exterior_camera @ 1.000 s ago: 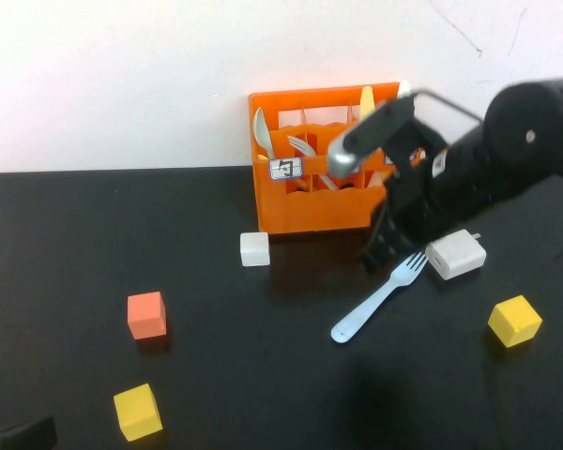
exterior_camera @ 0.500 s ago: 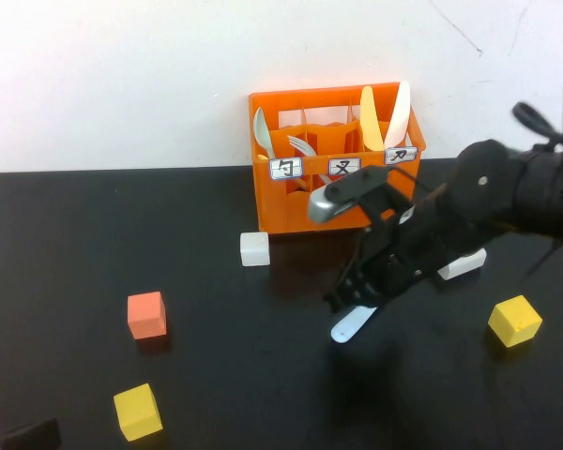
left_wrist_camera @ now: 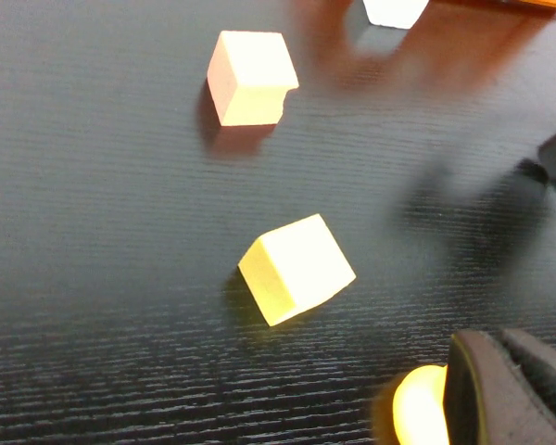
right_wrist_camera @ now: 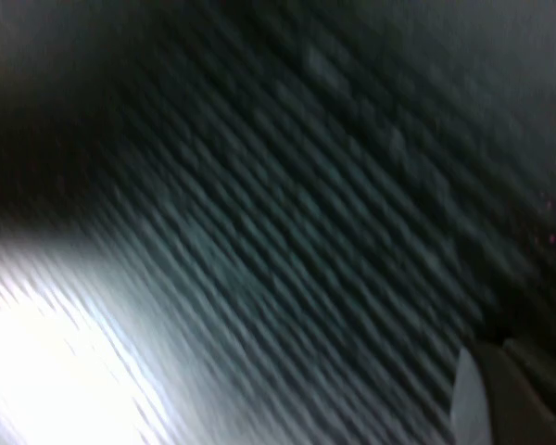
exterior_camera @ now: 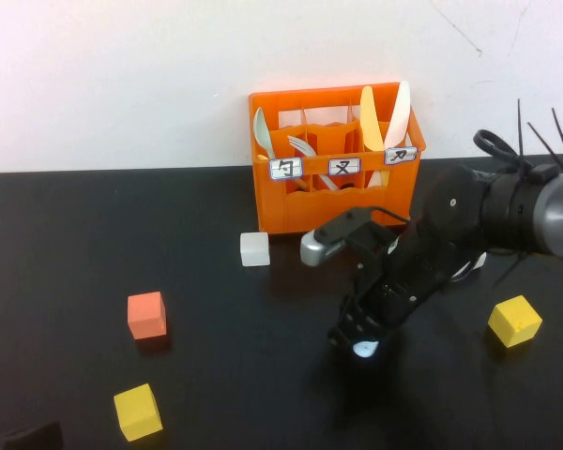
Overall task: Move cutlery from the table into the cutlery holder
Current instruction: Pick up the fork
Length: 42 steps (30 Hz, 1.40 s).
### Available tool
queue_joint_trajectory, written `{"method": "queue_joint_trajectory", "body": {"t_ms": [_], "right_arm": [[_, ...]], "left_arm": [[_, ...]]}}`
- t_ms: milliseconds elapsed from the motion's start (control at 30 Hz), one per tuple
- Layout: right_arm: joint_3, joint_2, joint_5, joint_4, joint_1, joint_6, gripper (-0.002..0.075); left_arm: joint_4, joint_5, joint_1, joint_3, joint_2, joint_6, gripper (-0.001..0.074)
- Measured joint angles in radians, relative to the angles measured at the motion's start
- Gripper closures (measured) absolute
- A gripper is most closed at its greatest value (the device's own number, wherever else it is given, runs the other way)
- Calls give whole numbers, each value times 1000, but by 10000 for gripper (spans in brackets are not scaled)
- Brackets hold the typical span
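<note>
Fingers of the right gripper [exterior_camera: 357,339] are closed, low over the light blue fork [exterior_camera: 365,351], whose handle end peeks out beneath; perhaps touching it, contact hidden. Behind stands the orange cutlery holder [exterior_camera: 310,211]. The left gripper [exterior_camera: 19,437], clenched, sits at the table's [exterior_camera: 103,216] near-left corner.

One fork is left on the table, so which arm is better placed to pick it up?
Right. The right gripper is low over the fork's handle end; the left gripper sits shut at the table's near-left corner.
</note>
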Motion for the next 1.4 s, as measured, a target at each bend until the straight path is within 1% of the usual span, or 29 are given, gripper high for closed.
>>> {"method": "queue_joint_trajectory", "body": {"t_ms": [167, 433, 500, 600, 700, 867, 900, 967, 1067, 1200, 1400], "right_arm": [[-8, -23, 78, -173, 0, 116, 728], [-1, -148, 103, -335, 0, 189, 728], [-1, -171, 121, -405, 0, 249, 728], [-1, -179, 128, -504, 0, 402, 718], [-1, -170, 112, -528, -2, 476, 645], [0, -144, 31, -532, -2, 570, 409], [0, -140, 16, -532, -2, 586, 368], [0, -127, -3, -535, -2, 615, 320], [0, -103, -5, -535, -2, 645, 295], [-4, -64, 2, -536, -2, 651, 286], [-76, -26, 92, -559, -2, 645, 286]], "left_arm": [[-5, 0, 0, 0, 0, 0, 736], [-7, 0, 0, 0, 0, 0, 736], [-7, 0, 0, 0, 0, 0, 736], [-7, 0, 0, 0, 0, 0, 736], [-7, 0, 0, 0, 0, 0, 736], [-7, 0, 0, 0, 0, 0, 736], [-7, 0, 0, 0, 0, 0, 736], [-7, 0, 0, 0, 0, 0, 736], [-7, 0, 0, 0, 0, 0, 736], [-15, 0, 0, 0, 0, 0, 736], [-27, 0, 0, 0, 0, 0, 736]]}}
